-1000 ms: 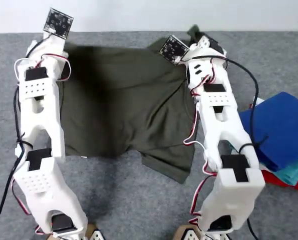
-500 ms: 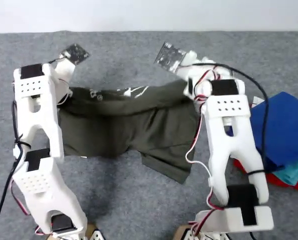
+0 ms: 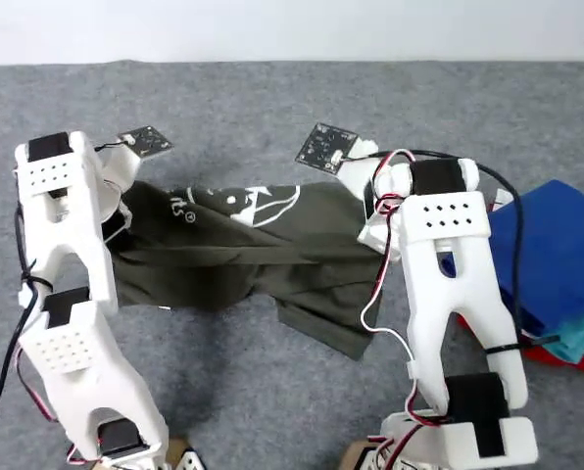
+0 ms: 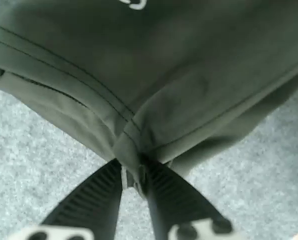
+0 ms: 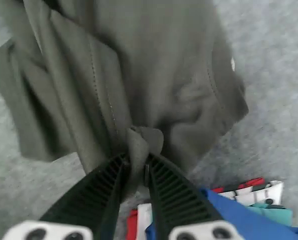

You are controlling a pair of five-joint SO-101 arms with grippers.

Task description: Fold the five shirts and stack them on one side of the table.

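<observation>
The olive shirt (image 3: 243,245) lay half doubled over on the table (image 3: 272,392), near the stack of folded shirts (image 3: 552,264). My left claw (image 4: 131,177) pinched its edge far from the stack, and my right claw (image 5: 136,160) pinched the nearer edge. I judged this was the last shirt: its folding and stacking remained.

Olive shirt (image 3: 243,255): mid-table, far edge raised off the surface at two points, cloth doubling over toward the near side, white print on the upturned face. One sleeve trails near-right. Folded stack at the right: blue shirt (image 3: 552,250) on top, teal shirt (image 3: 578,338) and red shirt (image 3: 566,360) beneath.
</observation>
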